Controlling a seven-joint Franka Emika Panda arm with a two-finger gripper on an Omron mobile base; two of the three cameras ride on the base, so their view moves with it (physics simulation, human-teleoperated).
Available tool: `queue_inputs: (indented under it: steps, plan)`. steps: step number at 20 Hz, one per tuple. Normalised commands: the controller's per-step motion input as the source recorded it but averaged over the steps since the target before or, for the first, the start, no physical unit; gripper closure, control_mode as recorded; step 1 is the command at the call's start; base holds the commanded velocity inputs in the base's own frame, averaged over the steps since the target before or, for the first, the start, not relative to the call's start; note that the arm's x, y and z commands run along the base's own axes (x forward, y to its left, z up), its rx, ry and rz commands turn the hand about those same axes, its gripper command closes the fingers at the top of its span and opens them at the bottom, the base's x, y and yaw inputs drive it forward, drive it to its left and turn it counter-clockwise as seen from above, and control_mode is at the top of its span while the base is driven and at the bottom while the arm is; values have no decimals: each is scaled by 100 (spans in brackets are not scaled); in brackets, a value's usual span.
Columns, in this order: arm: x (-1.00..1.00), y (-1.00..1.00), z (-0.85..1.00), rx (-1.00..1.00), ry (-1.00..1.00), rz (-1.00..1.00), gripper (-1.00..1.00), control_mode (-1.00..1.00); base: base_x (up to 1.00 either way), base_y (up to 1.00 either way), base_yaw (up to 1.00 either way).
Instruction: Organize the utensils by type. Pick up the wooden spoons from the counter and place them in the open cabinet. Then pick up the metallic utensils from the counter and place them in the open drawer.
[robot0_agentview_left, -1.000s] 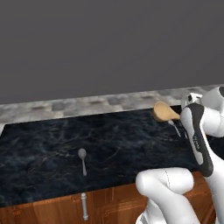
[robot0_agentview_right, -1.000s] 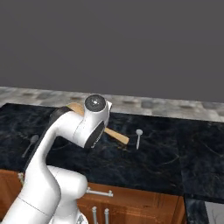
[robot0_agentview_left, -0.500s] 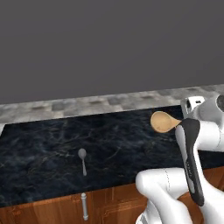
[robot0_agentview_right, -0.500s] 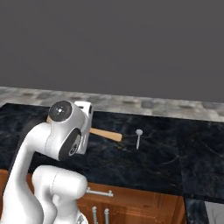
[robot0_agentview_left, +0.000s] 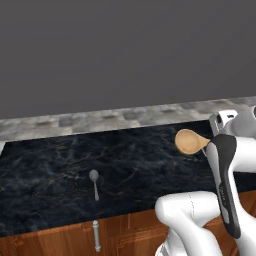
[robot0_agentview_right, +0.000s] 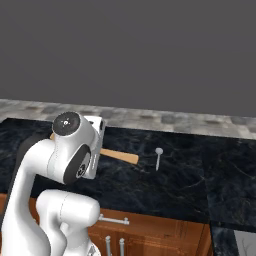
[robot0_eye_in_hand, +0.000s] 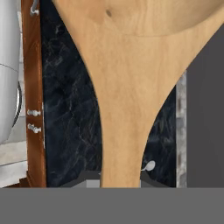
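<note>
Black stone counter (robot0_agentview_left: 60, 165), wall behind.
Wooden spoon (robot0_eye_in_hand: 127, 87) off counter, carried in air near arm; bowl (robot0_agentview_left: 189, 141) leads, handle tip (robot0_agentview_right: 127, 157) trails.
Gripper (robot0_eye_in_hand: 120, 181) pinching spoon neck.
Judgement: light, stiff, not fragile; smooth wood may swivel, so neck hold suits.
Metal spoon (robot0_agentview_left: 94, 180) flat on counter: thin, slippery; take at handle.

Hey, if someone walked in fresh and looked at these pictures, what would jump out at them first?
Probably the wooden spoon, held up over the dark marble counter in the end effector, its pale bowl sticking out past the white arm. Next, a small metal spoon lying alone on the counter near its front edge, above the wooden drawer fronts.
</note>
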Motion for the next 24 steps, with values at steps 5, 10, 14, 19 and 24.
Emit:
queue_inputs:
  steps: [5, 10, 14, 19, 24]
  plan:
    - [-7, -2, 0, 0, -3, 0, 100, 100, -11, -4, -1]
    - [0, 0, 0, 0, 0, 0, 100, 100, -87, -22, -13]
    - [0, 0, 0, 0, 0, 0, 100, 100, -89, -18, -14]
    - [0, 0, 0, 0, 0, 0, 100, 100, -92, -8, -18]
    - [0, 0, 0, 0, 0, 0, 100, 100, -87, 0, -39]
